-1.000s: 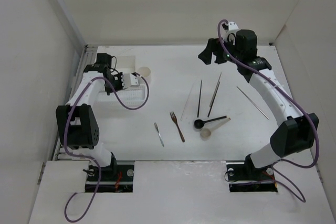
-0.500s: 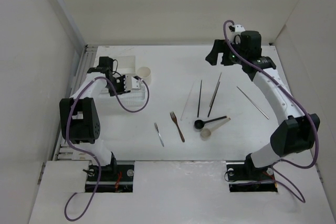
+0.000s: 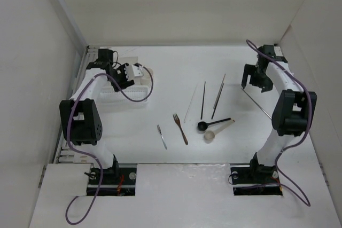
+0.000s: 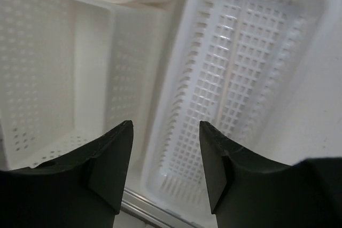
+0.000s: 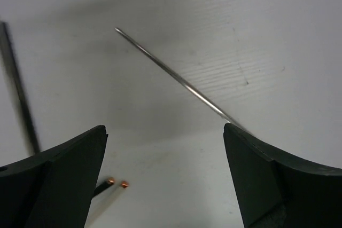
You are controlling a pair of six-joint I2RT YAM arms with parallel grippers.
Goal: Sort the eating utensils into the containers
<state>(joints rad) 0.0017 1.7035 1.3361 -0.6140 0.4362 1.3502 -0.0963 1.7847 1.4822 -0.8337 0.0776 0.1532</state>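
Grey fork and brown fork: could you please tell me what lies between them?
Nothing; the top view shows bare table between the grey fork and brown fork.

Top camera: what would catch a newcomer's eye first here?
Mid-table lie a black spoon, brown fork and grey fork beside several chopsticks. At the right, the right pincer hangs open over a lone metallic chopstick. Far left, the left pincer hovers above the slotted tray.

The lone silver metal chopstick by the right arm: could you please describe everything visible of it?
The lone silver metal chopstick is a thin, straight, shiny rod narrowing to a fine point. It lies flat and diagonal on the white table, apart from the other utensils. The open right gripper hovers over it, fingers either side. Only the table visibly touches it.
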